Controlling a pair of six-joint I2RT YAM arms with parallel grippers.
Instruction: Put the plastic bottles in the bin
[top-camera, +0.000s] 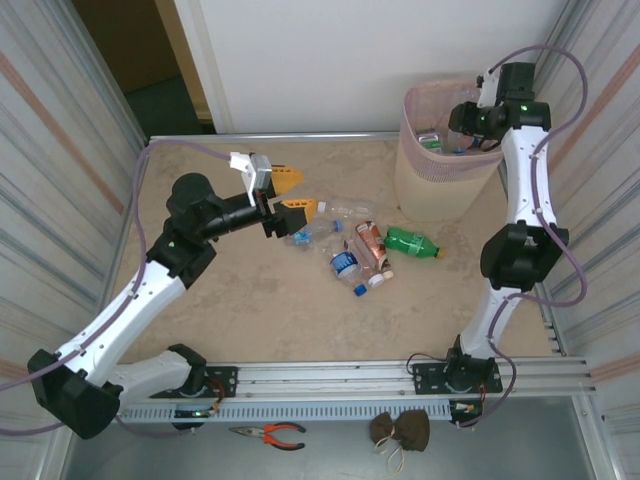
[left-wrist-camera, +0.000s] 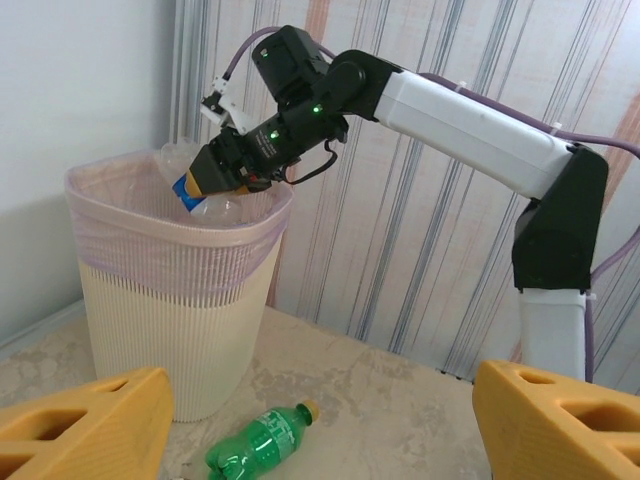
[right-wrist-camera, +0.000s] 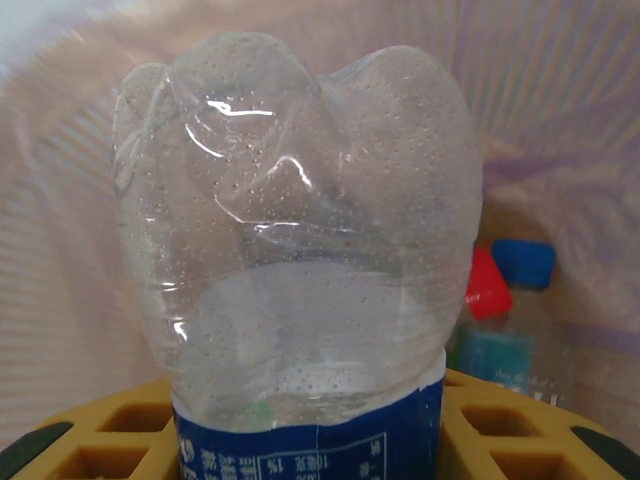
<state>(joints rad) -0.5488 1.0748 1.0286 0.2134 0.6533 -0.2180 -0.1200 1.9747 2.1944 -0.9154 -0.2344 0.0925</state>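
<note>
My right gripper hangs over the mouth of the bin, shut on a clear crushed bottle with a blue label, base upward. The left wrist view shows that bottle just above the bin's pink-lined rim. Red-capped and blue-capped bottles lie inside the bin. My left gripper is open above the table, holding nothing, its orange fingers wide apart. Below and right of it lie a clear bottle, a blue-labelled one, a brownish one and a green one.
The bin stands in the far right corner against the striped wall. A blue cap and a white cap are on the ends of bottles. Pliers and a small brown pouch rest in front of the rail.
</note>
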